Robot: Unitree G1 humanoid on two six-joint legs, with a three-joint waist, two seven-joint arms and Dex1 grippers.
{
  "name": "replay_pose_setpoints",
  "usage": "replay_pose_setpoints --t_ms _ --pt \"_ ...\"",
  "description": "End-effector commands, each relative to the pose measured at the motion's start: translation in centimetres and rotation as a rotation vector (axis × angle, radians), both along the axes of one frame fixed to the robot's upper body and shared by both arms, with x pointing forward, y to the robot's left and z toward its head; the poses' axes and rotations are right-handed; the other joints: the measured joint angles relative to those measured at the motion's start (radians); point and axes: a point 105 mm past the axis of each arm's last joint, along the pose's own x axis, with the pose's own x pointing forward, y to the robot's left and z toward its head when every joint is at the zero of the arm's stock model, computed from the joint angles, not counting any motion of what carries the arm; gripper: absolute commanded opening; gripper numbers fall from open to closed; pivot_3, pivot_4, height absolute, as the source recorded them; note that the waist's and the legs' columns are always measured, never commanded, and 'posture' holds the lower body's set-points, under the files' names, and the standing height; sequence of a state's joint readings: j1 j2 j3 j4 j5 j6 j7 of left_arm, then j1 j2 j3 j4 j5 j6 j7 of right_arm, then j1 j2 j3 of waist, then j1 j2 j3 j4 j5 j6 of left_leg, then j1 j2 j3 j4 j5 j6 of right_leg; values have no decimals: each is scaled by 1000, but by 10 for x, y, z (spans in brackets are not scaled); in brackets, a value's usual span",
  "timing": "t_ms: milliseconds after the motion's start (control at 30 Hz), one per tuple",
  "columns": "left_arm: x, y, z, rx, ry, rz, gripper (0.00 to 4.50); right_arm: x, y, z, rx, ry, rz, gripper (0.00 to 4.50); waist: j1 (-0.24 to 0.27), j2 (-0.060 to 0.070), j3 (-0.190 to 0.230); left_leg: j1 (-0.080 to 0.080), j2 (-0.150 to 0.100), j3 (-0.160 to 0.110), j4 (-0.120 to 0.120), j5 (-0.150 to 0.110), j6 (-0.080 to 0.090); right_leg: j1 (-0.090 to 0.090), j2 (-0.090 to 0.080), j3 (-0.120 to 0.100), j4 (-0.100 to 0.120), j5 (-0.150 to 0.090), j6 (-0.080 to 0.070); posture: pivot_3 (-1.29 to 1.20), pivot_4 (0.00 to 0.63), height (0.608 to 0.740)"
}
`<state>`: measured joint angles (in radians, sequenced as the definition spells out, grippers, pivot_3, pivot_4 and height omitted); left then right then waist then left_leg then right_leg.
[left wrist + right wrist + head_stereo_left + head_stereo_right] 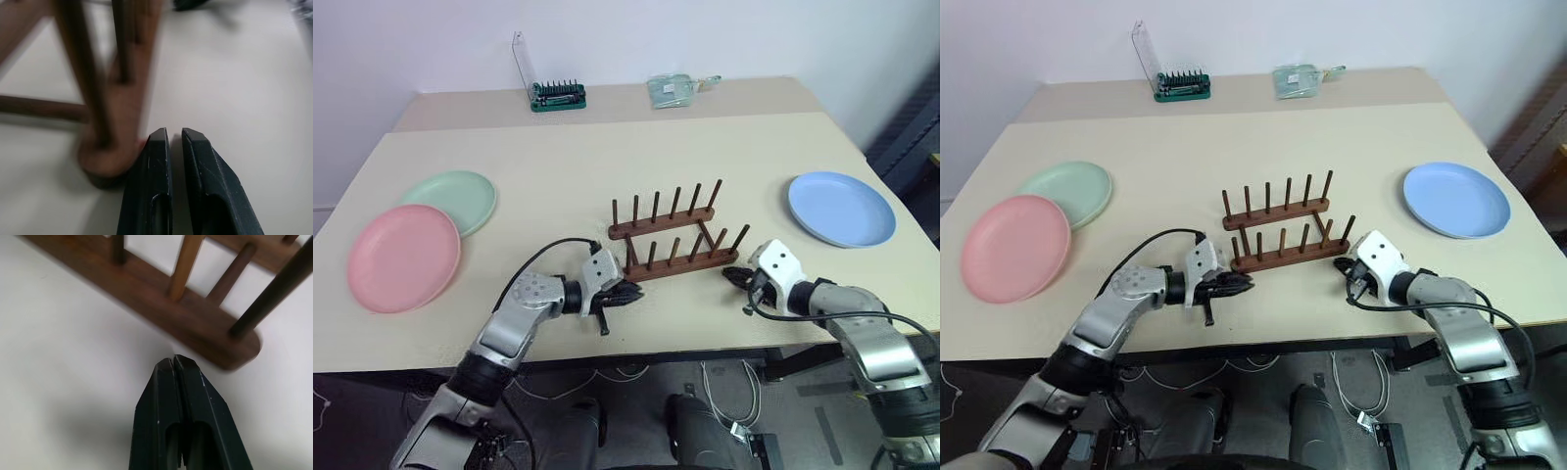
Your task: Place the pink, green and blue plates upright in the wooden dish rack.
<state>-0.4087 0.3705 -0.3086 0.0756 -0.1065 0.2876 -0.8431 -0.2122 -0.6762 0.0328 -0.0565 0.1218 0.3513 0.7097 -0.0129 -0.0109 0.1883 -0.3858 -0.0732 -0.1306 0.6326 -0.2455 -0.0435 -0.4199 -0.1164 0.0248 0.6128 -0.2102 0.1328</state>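
I am holding both arms low over the near part of the table (558,166). The left gripper (631,293) is sitting with its fingers almost together, a thin gap showing in its wrist view, gripping nothing, its tips just beside the near rail's left end of the wooden dish rack (671,235). The right gripper (734,276) is sitting pressed fully together, empty, just off that rail's right end.

The wrist views are giving me the tips against the rail ends; the head views are giving me the plates. Well off to the left of the left gripper, the pink plate (403,258) is lying flat, overlapping the green plate's (455,199) near edge. Beyond the right gripper, further right, the blue plate (841,208) is lying flat. None is standing in the rack.

Farther back, a green tool holder (557,95) and a small packet (672,89) are sitting near a pale wall (705,34).
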Motion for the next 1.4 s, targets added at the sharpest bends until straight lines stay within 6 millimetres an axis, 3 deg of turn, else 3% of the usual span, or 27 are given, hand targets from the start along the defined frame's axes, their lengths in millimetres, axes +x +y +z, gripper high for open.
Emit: replay_pose_setpoints --t_ms 33,233,433,567,667,733,767,833,900,933,967,1000,1067,1100,1167,1233,1400 --pt "27 24 -11 69 -57 197 475 18 1 9 -31 -82 -27 0 0 0 0 0 0 0 0 0 0 0 0 0 0 0 0 0 150 740" --pt "46 34 -8 44 -102 316 475 37 6 14 -40 -137 -41 0 -1 0 -1 3 0 0 0 0 0 3 0 0 0 0 0 0 150 740" --pt "50 35 -6 30 -110 337 475 41 8 17 -39 -156 -33 0 -3 0 -1 12 0 0 -3 0 0 11 0 0 -1 -1 1 0 150 740" --pt "42 33 9 -57 -134 301 475 32 -3 23 -59 -163 -33 0 -4 0 -1 12 0 0 -3 0 1 11 0 0 -1 -1 1 0 150 740" --pt "41 48 31 -147 -159 342 475 15 -1 27 27 -80 29 0 -2 0 0 11 0 0 -3 -1 1 10 0 0 -1 -1 1 0 150 740" --pt "38 65 49 -231 -151 366 409 1 9 36 102 -49 99 791 -4 0 1 10 0 -1 -3 -1 1 10 0 0 -1 -1 1 0 150 740" --pt "36 71 56 -262 -151 369 939 -3 12 39 118 -44 120 1276 -5 0 1 10 0 -1 -3 -1 1 10 0 0 -1 -1 1 0 150 740" --pt "37 108 81 -342 -196 477 1676 -7 22 44 103 -63 156 2292 -6 0 1 10 1 -1 -3 -1 1 10 0 0 -1 -1 1 0 150 740" --pt "43 157 102 -352 -275 678 2751 -8 30 45 88 -80 182 3371 -7 0 1 10 1 -1 -3 -1 1 10 0 0 -1 -1 1 0 150 740" --pt "45 193 116 -360 -334 847 3261 -7 35 43 91 -76 193 3859 -7 0 1 11 1 -1 -3 -1 1 10 0 0 -1 -2 1 0 150 740" --pt "43 228 132 -388 -413 1007 3797 -6 38 41 91 -70 204 3868 -7 -1 2 11 1 -1 -3 -1 1 10 0 0 -1 -2 2 0 150 740" --pt "39 250 143 -412 -465 1109 4298 -5 40 39 89 -67 210 3868 -7 -1 2 11 1 -1 -3 -1 1 10 1 0 -1 -2 2 0 150 740" --pt "24 301 151 -468 -497 1361 4447 -3 45 35 83 -61 227 3868 -3 -3 3 11 1 -2 -3 -1 1 10 0 0 -1 -2 2 0 150 740" --pt "17 316 150 -485 -487 1445 4447 -2 46 34 81 -61 234 3868 -2 -3 3 10 1 -2 -3 -1 1 10 0 0 -1 -2 2 0 150 740" --pt "-16 372 127 -533 -410 1742 4447 4 51 32 80 -59 255 3868 -1 -3 3 10 0 -1 -3 -1 1 10 -1 0 -1 -2 2 0 150 740" --pt "-41 394 104 -574 -318 1865 4447 8 56 32 80 -59 276 3868 -7 -3 3 11 -1 -1 -3 -1 1 10 -1 0 -1 -2 2 0 150 740" --pt "-59 384 65 -605 -147 1844 4447 13 62 31 79 -61 313 3868 8 -8 3 10 0 -3 -3 -1 0 11 0 -1 -1 -2 2 0 150 740"
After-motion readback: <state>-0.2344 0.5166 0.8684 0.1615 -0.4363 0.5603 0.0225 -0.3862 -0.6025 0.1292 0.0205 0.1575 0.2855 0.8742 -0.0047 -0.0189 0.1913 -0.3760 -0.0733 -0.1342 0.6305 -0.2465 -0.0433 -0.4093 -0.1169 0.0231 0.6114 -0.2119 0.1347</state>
